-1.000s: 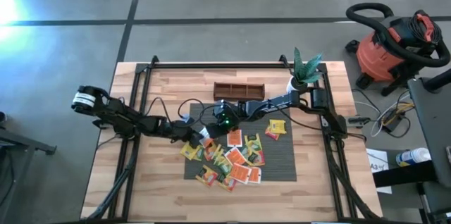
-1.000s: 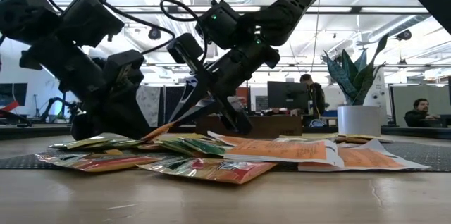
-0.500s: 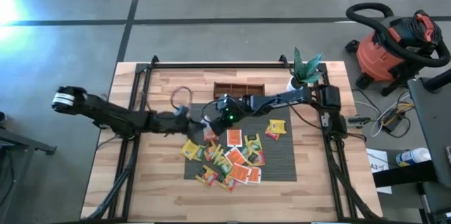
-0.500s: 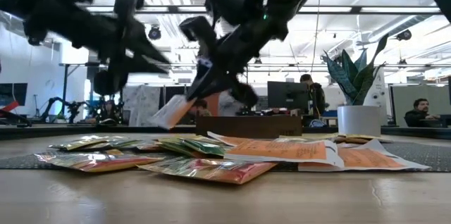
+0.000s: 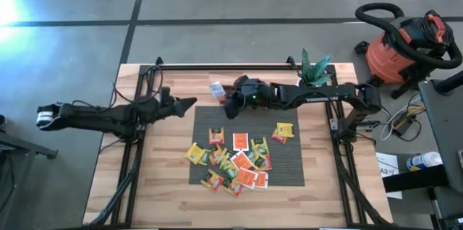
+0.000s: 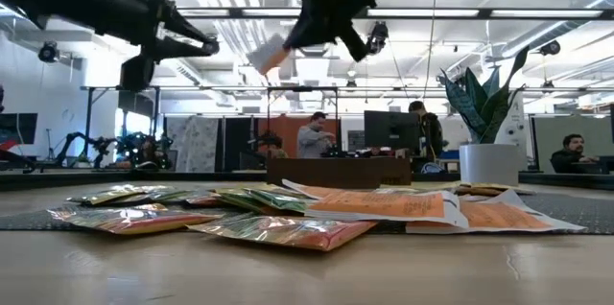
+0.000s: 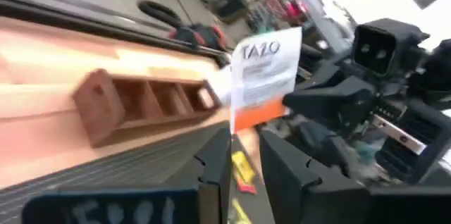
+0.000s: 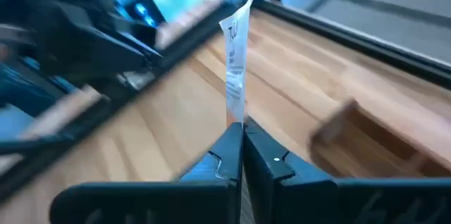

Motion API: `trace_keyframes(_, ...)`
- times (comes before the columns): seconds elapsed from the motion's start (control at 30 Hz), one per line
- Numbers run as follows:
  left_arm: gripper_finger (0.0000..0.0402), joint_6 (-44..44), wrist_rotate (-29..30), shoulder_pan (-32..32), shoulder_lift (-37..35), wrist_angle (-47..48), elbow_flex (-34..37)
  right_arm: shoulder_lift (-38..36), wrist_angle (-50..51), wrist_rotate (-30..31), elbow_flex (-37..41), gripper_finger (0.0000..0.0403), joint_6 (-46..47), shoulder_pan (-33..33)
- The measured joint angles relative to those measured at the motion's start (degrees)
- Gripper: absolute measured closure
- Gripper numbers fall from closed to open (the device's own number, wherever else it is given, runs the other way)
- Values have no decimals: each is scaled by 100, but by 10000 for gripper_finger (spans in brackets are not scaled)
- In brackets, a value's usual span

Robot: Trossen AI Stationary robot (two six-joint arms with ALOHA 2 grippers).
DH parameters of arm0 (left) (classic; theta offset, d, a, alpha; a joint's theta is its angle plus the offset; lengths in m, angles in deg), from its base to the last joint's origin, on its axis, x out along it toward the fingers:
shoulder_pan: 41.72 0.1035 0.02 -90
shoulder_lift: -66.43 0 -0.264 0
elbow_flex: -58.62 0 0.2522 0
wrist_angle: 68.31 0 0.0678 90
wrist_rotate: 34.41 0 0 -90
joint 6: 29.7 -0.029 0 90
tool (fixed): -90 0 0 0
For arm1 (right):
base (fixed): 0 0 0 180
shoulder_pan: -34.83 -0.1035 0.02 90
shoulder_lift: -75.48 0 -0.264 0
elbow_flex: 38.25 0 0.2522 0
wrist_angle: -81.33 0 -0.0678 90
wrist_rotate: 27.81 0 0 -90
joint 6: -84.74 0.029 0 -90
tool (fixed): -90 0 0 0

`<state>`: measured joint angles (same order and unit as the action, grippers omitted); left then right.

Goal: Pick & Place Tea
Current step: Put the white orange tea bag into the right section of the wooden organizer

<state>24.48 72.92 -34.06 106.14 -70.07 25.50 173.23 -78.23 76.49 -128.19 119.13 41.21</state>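
Note:
My right gripper (image 5: 226, 101) is shut on a white-and-orange tea sachet (image 5: 216, 89), high above the table's far middle, over the dark wooden tray (image 7: 141, 101). The same sachet (image 6: 269, 54) shows up near the ceiling lights in the low view. Apart from it, my left gripper (image 5: 191, 103) hovers open to its left, fingers pointing at the sachet (image 7: 264, 69). The other sachets (image 5: 235, 161), orange-red, yellow and green, lie flat in a loose heap on the grey ribbed mat (image 5: 289, 159). My right gripper pinches the sachet between its two fingers by its orange end (image 7: 252, 117). The fingers (image 8: 225, 150) come from the table's right, roughly level. The sachet's white part (image 8: 236, 48) sticks out beyond them, edge-on in the right wrist view. It is lifted clear of everything.
A potted plant (image 5: 312, 71) stands at the far right corner of the table. The black frame rails (image 5: 141, 150) run along both sides. A red shop vacuum (image 5: 405, 45) sits on the floor beyond the table's right. People sit at desks (image 6: 312, 137) in the room behind.
My right gripper has risen from the heap with the white-and-orange sachet and moved toward the far edge, over the tray. The sachet is now lifted clear. My left gripper has lifted away from the heap and drawn back toward the table's left.

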Motion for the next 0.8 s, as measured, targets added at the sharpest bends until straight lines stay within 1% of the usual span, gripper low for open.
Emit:
trace_keyframes(0.07, 317, -74, -511, 261, 81, -429, -2, -17, -262, -197, 38, 394, 170, 33)
trace_keyframes(0.17, 292, -227, -929, 587, 235, -997, -2, -17, -560, -366, 56, 394, 417, 62)
trace_keyframes(0.3, 258, -510, -1314, 867, 317, -1102, -2, -28, -855, -376, 58, 394, 520, 58)
trace_keyframes(0.4, 245, -823, -1602, 919, 391, -1052, -2, -56, -997, -385, 60, 394, 595, 58)
trace_keyframes(0.6, 243, -951, -1651, 966, 661, -1205, -2, -100, -1177, -435, 60, 394, 598, 58)
trace_keyframes(0.73, 243, -1018, -1819, 1019, 1021, -2175, -2, -100, -1227, -584, 59, 394, 619, 62)
trace_keyframes(0.8, 243, -1065, -1886, 1061, 1229, -2516, -2, -100, -1219, -598, 59, 394, 620, 65)
